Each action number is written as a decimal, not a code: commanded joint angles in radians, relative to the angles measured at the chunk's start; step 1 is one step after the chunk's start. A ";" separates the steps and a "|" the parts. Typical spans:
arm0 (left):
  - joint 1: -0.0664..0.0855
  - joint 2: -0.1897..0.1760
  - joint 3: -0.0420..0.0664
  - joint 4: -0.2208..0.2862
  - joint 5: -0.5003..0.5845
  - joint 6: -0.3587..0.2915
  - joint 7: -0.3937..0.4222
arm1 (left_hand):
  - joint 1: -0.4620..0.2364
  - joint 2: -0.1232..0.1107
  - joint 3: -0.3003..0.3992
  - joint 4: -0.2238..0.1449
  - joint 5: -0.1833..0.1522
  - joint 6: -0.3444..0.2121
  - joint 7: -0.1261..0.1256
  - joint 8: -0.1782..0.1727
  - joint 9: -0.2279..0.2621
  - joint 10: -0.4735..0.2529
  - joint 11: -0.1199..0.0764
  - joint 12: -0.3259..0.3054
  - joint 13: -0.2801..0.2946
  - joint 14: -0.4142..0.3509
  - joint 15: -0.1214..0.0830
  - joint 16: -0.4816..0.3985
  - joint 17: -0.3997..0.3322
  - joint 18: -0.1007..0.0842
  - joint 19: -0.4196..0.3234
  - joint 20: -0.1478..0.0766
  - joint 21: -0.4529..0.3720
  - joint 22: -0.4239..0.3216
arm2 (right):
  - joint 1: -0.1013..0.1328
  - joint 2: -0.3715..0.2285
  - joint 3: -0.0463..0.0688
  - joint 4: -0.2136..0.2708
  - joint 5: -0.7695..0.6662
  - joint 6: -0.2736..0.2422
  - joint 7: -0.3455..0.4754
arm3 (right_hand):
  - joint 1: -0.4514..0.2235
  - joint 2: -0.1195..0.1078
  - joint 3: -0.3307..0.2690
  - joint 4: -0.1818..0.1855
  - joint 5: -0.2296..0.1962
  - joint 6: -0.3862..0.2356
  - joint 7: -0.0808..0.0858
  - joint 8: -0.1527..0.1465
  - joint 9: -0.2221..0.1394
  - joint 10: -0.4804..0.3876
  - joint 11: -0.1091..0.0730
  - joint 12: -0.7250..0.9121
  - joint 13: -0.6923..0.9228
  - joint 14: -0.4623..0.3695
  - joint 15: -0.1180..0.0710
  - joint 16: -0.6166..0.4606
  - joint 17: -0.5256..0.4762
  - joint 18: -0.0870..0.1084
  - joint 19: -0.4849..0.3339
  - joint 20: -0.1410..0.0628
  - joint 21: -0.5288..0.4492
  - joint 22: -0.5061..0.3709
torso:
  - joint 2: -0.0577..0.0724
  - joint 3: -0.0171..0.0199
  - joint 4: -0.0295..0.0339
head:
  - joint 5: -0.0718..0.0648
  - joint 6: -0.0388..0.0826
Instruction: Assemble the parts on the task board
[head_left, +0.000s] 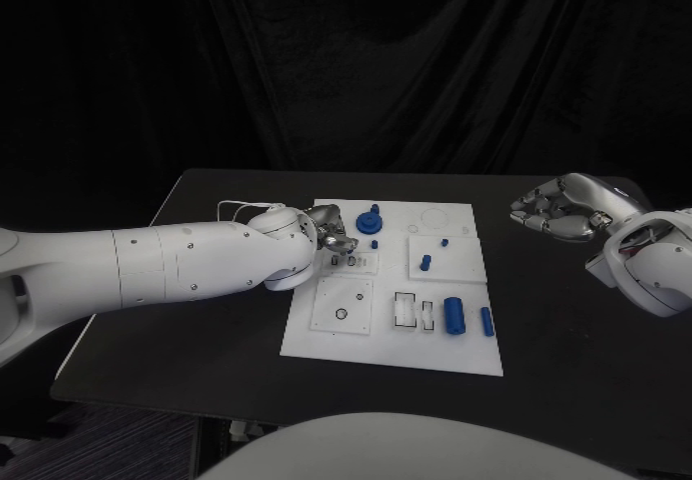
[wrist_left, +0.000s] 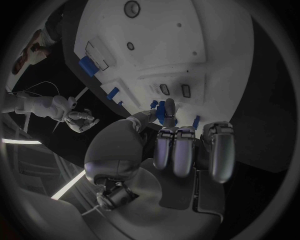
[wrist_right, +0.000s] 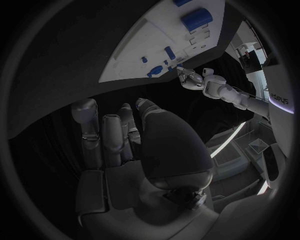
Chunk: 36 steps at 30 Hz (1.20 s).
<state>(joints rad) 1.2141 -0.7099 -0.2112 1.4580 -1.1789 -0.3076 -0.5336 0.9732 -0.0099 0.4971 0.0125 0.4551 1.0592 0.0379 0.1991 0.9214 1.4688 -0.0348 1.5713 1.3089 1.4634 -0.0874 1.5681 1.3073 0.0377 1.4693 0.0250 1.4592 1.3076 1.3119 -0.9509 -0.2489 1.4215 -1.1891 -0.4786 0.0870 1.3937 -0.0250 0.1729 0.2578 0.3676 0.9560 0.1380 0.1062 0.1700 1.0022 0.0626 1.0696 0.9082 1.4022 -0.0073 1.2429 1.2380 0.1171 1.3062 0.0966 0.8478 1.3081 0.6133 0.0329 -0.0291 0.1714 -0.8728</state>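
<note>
1. Left arm (head_left: 159, 265): smooth white shell, comes in from the left. It ends at the left hand (head_left: 329, 232), silver metal, over the board's upper-left part.
2. Left hand state: in its wrist view the thumb and one finger (wrist_left: 169, 107) reach out to a blue part (wrist_left: 161, 113). The other fingers lie side by side, curled in. Cannot tell if the part is actually pinched or only touched.
3. Board (head_left: 325, 340): flat white rectangular plate, mid-table, long axis running away from the robot. The surface is split into square panels with shallow recesses.
4. Lower-left panel: has a small dark ring (head_left: 340, 313) in it, round hole outline.
5. Knob (head_left: 369, 217): blue, round base with a stub on top, stands upright near the board's top edge, just right of the left hand.
6. Small blue pin (head_left: 374, 243) sits just below the knob.
7. Peg (head_left: 426, 263): short blue bar in the right middle panel, long axis roughly along the board's length.
8. Cylinder (head_left: 453, 314): biggest blue part, smooth and round, lies on its side, lower right, axis along the board's length.
9. Slim blue bar (head_left: 486, 321): just right of the cylinder, parallel to it, near the board's right edge.
10. Table (head_left: 216, 195): matte black, flat.
11. Right hand (head_left: 555, 211): silver, well off the board at the right, above the table. Fingers curled in, holds nothing.
</note>
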 joint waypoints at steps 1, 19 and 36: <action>-0.006 0.005 0.000 -0.002 0.000 0.008 0.007 | -0.013 0.000 -0.002 0.010 -0.004 -0.001 -0.003 0.001 0.002 0.102 -0.003 -0.001 0.262 0.107 -0.005 0.003 0.263 0.005 0.006 -0.005 -0.005 0.113 | -0.002 -0.002 0.001 0.001 -0.006 0.001 -0.022 | 0.010 0.001 0.007 0.000 0.004 0.002 0.001 -0.003 -0.001 0.000 -0.003 -0.001 0.000 -0.006 0.000 -0.003 -0.001 0.014 -0.002 0.002 -0.005 0.064 | 0.000 -0.0001 -0.0001 | -0.001 0.000; -0.025 0.020 0.000 -0.025 0.000 0.024 0.012 | -0.017 0.001 -0.018 0.030 -0.037 -0.004 -0.003 -0.004 0.007 0.102 -0.003 -0.001 0.262 0.107 -0.005 0.003 0.263 0.007 0.002 -0.005 -0.011 0.109 | -0.002 -0.003 0.001 0.001 -0.006 0.003 -0.020 | 0.011 0.001 0.008 0.000 0.006 0.002 0.001 -0.003 -0.001 -0.001 -0.003 -0.002 -0.001 -0.006 0.000 -0.004 -0.001 0.014 -0.002 0.002 -0.005 0.065 | 0.000 -0.0008 -0.0006 | 0.001 0.000; -0.031 0.012 0.000 -0.028 0.000 0.055 0.005 | -0.016 -0.003 -0.050 0.060 -0.118 -0.017 0.002 -0.022 0.008 0.102 0.001 -0.001 0.262 0.107 -0.002 0.003 0.263 0.010 -0.004 -0.003 -0.023 0.100 | -0.003 0.000 0.001 -0.001 -0.006 0.008 -0.020 | 0.012 0.000 0.009 -0.001 0.008 0.002 0.001 -0.003 -0.001 0.000 -0.003 -0.001 -0.001 -0.006 0.000 -0.004 -0.001 0.014 -0.002 0.002 -0.006 0.065 | 0.000 -0.0006 0.0007 | 0.001 0.000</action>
<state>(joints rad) 1.1890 -0.6968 -0.2085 1.4316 -1.1789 -0.2818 -0.5329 0.9639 -0.0113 0.4468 0.0683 0.3404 1.0480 0.0373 0.1818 0.9309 1.4688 -0.0347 1.5714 1.3089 1.4635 -0.0874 1.5681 1.3073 0.0378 1.4692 0.0250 1.4400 1.3074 1.3118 -0.9510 -0.2489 1.4211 -1.1891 -0.4756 0.0860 1.3937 -0.0250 0.1756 0.2550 0.3716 0.9560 0.1380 0.1062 0.1701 1.0022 0.0626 1.0696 0.9073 1.4022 -0.0073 1.2429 1.2382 0.1171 1.3062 0.0966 0.8478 1.3077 0.6134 0.0323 -0.0289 0.1727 -0.8728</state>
